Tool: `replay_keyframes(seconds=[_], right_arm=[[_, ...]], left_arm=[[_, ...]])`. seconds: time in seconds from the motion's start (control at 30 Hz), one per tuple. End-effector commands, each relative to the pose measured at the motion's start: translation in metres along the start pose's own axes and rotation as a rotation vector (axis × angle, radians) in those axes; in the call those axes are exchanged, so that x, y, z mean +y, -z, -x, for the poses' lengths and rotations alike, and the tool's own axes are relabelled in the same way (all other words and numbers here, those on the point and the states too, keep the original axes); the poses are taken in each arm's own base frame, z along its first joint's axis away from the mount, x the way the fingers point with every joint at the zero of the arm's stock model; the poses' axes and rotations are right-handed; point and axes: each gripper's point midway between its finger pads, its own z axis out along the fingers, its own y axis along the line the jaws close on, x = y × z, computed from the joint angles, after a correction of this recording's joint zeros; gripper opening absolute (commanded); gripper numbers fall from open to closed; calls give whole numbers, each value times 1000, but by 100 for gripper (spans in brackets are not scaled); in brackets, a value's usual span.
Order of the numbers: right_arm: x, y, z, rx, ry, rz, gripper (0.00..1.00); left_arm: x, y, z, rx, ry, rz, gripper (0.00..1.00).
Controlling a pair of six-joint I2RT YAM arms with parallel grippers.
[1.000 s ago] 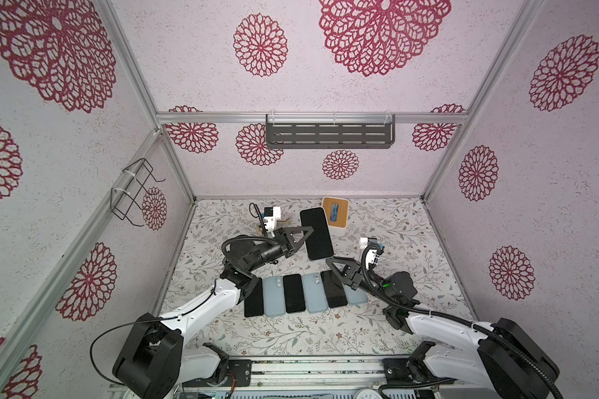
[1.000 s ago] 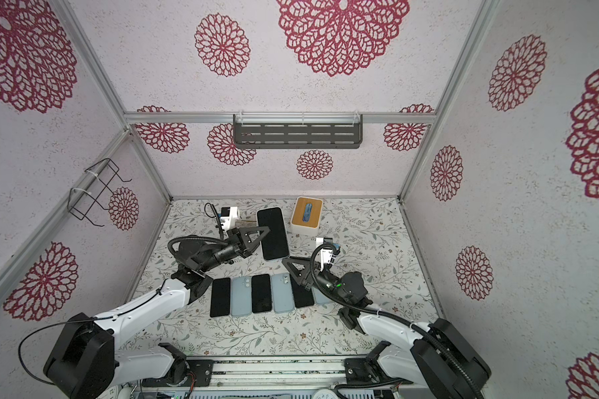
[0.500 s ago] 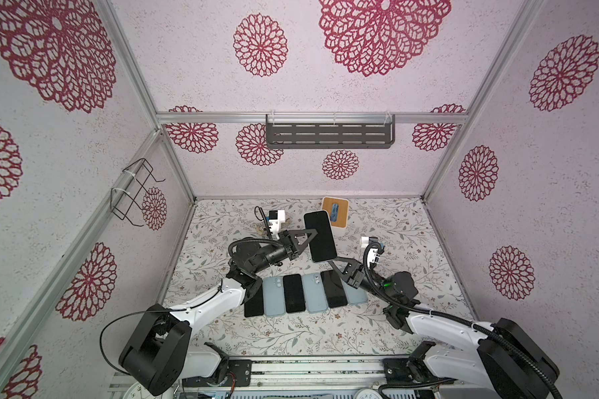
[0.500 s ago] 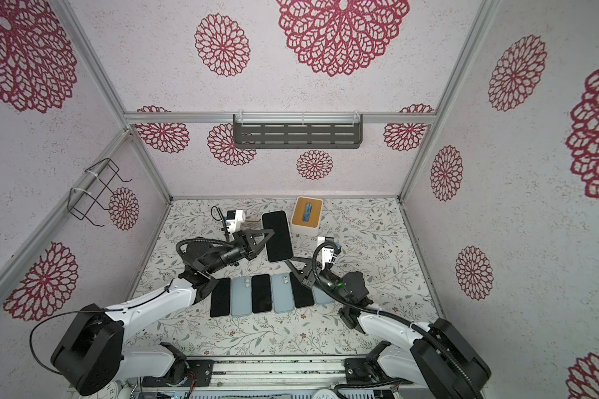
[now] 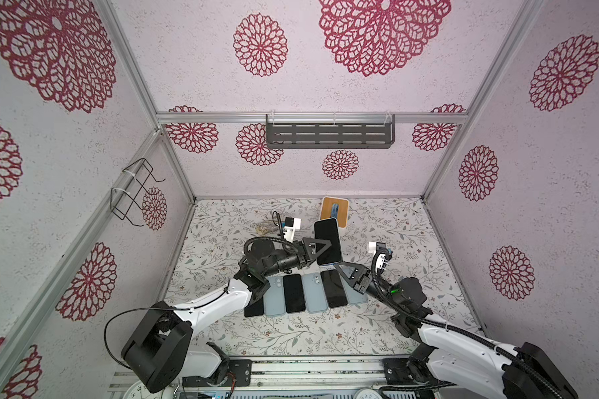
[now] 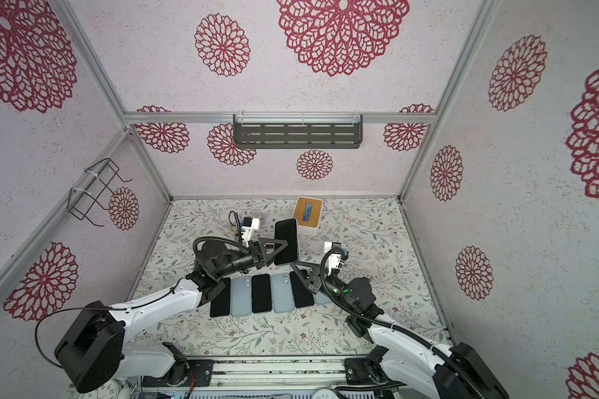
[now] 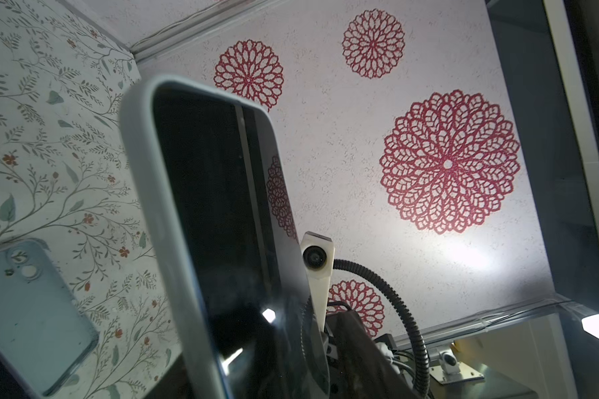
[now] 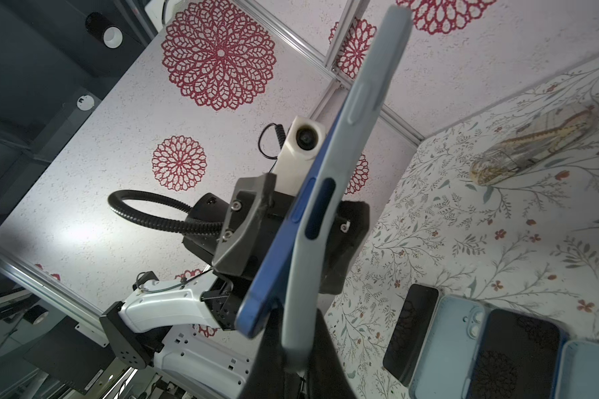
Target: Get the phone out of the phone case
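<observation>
Peeling the phone (image 8: 270,276) free of the phone case (image 8: 370,86) looks to be the step in hand, about midway. In the right wrist view the blue phone's lower corner stands proud of the grey case, while its upper end sits inside. Both hang in the air, nearly upright, over the middle of the desk (image 5: 291,335), between the row of phones and cases (image 5: 294,293) lying nearer the front edge and the wooden box (image 5: 334,210) by the back edge. The right gripper (image 5: 338,267) reaches up from the front right corner, its jaws closed tight on the case's bottom rim. The left gripper (image 5: 320,247) comes in roughly level from the left, its forearm rising from the front left corner. Its jaws are parted on either side of the phone's long edge, and I cannot tell whether either pad touches. Next, I judge, the left jaws must close on the freed phone alone and draw it away while the right gripper anchors the case.
</observation>
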Motion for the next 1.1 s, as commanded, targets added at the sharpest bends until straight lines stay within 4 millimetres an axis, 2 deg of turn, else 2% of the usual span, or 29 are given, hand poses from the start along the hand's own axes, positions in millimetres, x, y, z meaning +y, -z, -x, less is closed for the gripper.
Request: replay_keyframes(seconds=[0.0,0.23,0.47,0.63,0.7,0.83,1.07], right_arm=[[14,6,12,-59,34,28,0],[-3,20,6,-66,4,-55,0],[-16,33,-2,-72,-36,-81,0],[-26,42,-6,-80,-64,-118,0],[-29,45,-7,-84,-68,-129,0],[-33,47,-9,-83,-73,-150,0],[-40,50,-11,-75,-90,-191,0]], left_arm=[[8,-6,0,15,-59,63,57],[32,-6,2,29,-161,242,69],[53,-19,-11,99,-201,316,69],[78,-9,-8,85,-250,479,68],[79,-8,-8,81,-272,495,69],[77,-18,-19,120,-311,483,69],[50,-31,-56,230,-507,439,71]])
